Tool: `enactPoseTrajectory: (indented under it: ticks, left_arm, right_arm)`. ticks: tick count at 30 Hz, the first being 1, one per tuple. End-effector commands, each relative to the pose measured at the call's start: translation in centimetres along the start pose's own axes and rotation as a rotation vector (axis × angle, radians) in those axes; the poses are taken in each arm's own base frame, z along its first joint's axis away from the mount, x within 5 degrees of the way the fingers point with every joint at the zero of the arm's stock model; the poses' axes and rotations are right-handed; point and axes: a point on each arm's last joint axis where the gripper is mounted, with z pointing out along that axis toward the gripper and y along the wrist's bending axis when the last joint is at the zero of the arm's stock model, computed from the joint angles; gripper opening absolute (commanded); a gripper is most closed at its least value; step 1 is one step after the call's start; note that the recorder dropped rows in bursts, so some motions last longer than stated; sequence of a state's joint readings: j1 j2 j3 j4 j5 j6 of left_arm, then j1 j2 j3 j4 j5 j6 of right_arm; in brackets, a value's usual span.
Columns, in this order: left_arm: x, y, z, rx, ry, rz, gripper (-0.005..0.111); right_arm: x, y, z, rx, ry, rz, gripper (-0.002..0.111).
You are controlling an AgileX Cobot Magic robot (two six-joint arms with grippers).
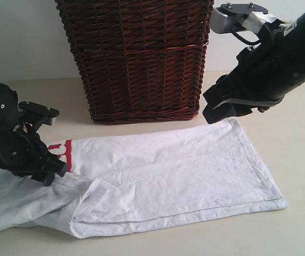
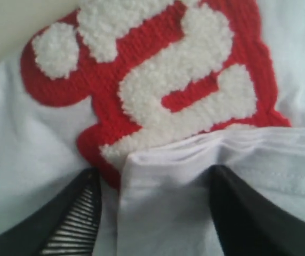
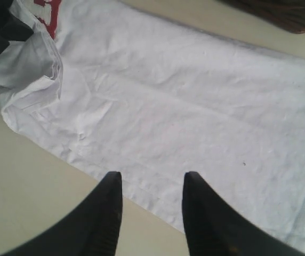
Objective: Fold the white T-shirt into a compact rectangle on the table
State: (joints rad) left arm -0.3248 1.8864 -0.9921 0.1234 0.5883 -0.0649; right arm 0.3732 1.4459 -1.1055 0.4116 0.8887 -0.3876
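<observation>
The white T-shirt (image 1: 184, 165) lies on the table (image 1: 296, 133), its body folded into a long band, with loose bunched cloth at the near left. Red-outlined fuzzy lettering (image 1: 62, 152) shows beside my left gripper (image 1: 48, 172). In the left wrist view that gripper (image 2: 158, 178) is open and low over the shirt (image 2: 302, 176), a folded hem edge lying between its fingers (image 2: 72, 213), just below the lettering (image 2: 163, 80). My right gripper (image 1: 216, 114) hovers over the band's far right corner. It (image 3: 151, 178) is open and empty above the shirt's edge (image 3: 195, 96).
A tall dark brown wicker basket (image 1: 142, 58) stands right behind the shirt, close to my right arm; its base (image 3: 280, 13) shows in the right wrist view. Bare table (image 3: 24, 186) runs alongside the band and bare table surface extends to the right of the shirt.
</observation>
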Motion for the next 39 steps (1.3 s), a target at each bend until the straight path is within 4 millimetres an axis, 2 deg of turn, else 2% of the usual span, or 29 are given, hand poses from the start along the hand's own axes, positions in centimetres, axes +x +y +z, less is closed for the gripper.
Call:
enactPoseTrajectory:
  ticks: [1,5,9,14,15,18,19,21,27,29,33,34,39]
  left_arm:
    - [0.1,-0.1,0.1,0.005,0.000,0.013,0.034]
    - [0.2,0.0,0.1,0.005,0.015,0.029,0.000]
    - [0.2,0.0,0.0,0.004,0.013,0.029,0.000]
    - [0.1,0.3,-1.1,0.000,-0.018,0.012,0.001]
    - [0.0,0.3,-1.4,-0.001,-0.027,0.007,0.002]
    - [0.0,0.5,-1.8,-0.012,-0.039,0.000,0.018]
    - [0.0,0.7,-1.9,-0.028,-0.043,0.000,0.027]
    - [0.0,1.1,-1.9,-0.054,-0.041,-0.029,0.034]
    - [0.1,2.5,-2.0,-0.173,-0.042,-0.118,0.035]
    - [0.2,3.1,-2.1,-0.188,-0.043,-0.171,0.040]
    - [0.3,4.1,-2.8,-0.189,-0.055,-0.215,0.072]
    - [0.4,4.5,-3.1,-0.192,-0.064,-0.230,0.077]
    - [1.4,8.0,-4.2,-0.213,-0.060,-0.358,0.078]
  right_arm:
    - [-0.2,0.0,-0.2,0.003,-0.015,-0.006,0.038]
    - [-0.2,0.0,-0.2,0.003,-0.015,-0.006,0.038]
    - [-0.2,0.0,-0.2,0.003,-0.015,-0.006,0.038]
    - [-0.2,0.0,-0.2,0.002,-0.013,-0.006,0.038]
    - [-0.2,0.0,-0.2,0.002,-0.011,-0.006,0.038]
    - [-0.2,0.0,-0.2,0.002,-0.011,-0.006,0.038]
    - [-0.2,0.0,-0.2,0.002,-0.011,-0.006,0.038]
    - [-0.2,0.0,-0.2,0.001,-0.009,-0.006,0.038]
    - [-0.2,0.0,-0.2,0.000,-0.008,-0.006,0.038]
    - [-0.2,0.0,-0.2,0.000,-0.008,-0.006,0.038]
    - [-0.2,0.0,-0.2,-0.003,-0.009,-0.003,0.038]
    - [-0.2,0.0,-0.2,-0.003,-0.009,-0.003,0.038]
    - [-0.2,0.1,-0.2,-0.006,-0.006,-0.002,0.038]
